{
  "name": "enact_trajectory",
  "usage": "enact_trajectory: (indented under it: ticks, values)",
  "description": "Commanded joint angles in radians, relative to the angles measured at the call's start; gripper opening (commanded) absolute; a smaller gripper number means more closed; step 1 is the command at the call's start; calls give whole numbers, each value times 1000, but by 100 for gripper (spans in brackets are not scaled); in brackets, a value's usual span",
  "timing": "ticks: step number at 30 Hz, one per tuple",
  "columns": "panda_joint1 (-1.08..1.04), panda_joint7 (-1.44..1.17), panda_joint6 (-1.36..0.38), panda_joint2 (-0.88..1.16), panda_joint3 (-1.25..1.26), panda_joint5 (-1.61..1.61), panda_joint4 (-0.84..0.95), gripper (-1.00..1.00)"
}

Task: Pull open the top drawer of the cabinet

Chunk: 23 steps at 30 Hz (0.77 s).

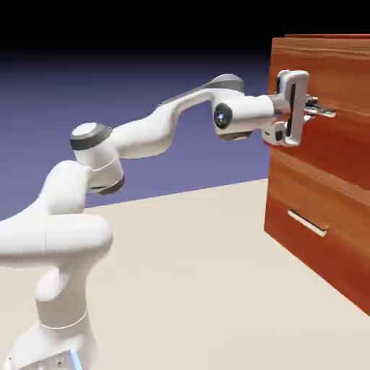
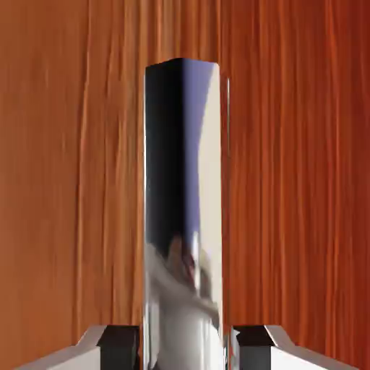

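The cabinet [image 1: 318,195] is a reddish-brown wood-grain box on the exterior view's right. The top drawer [image 1: 340,72] is its upper front and lies level with the lower front. My gripper [image 1: 312,107] reaches in horizontally from the left and is shut on the top drawer's silver bar handle [image 1: 324,112]. In the hand view the handle [image 2: 184,181] is a bright metal bar running up the middle. It sits tight between my two grey fingertips [image 2: 115,345] at the bottom edge, and my gripper [image 2: 186,347] closes on both sides of it. Wood grain of the drawer front [image 2: 65,181] fills the rest of that view.
The lower drawer front [image 1: 318,217] carries its own silver handle [image 1: 307,222] below my hand. The beige table [image 1: 188,274] spreads between the arm's base [image 1: 50,318] and the cabinet.
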Motion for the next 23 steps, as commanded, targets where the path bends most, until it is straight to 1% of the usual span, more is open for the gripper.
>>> enact_trajectory:
  ticks: [1, 9, 16, 19, 20, 21, 23]
  values:
    - [28, -5, -9, 2, -9, -4, -36, -100]
    - [272, -41, -61, 30, -96, -52, -326, -100]
    - [518, -36, -72, 85, -197, -149, -576, -100]
    - [626, -18, -62, 120, -243, -209, -672, -100]
    - [630, -17, -61, 121, -245, -211, -675, -100]
    - [630, -17, -61, 121, -245, -211, -675, 100]
    - [666, -7, -54, 134, -259, -236, -703, 100]
